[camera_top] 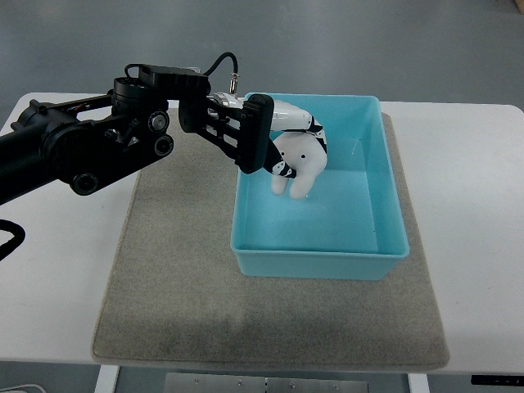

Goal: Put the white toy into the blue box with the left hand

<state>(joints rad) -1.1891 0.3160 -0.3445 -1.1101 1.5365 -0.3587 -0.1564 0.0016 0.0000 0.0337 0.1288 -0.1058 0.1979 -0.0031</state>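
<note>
My left arm comes in from the picture's left edge and its black hand (260, 137) reaches over the left wall of the blue box (385, 176). The hand is shut on the white toy (300, 160), a white plush figure with black spots. The toy hangs inside the box's outline, in its back left part; whether it touches the floor of the box I cannot tell. Part of the toy is hidden behind the black fingers (255, 131). The right arm does not show.
The box stands on a grey felt mat (180, 278) that covers the middle of a white table (475, 246). A black cable (219, 64) loops above the wrist. Grey floor lies beyond the table's far edge.
</note>
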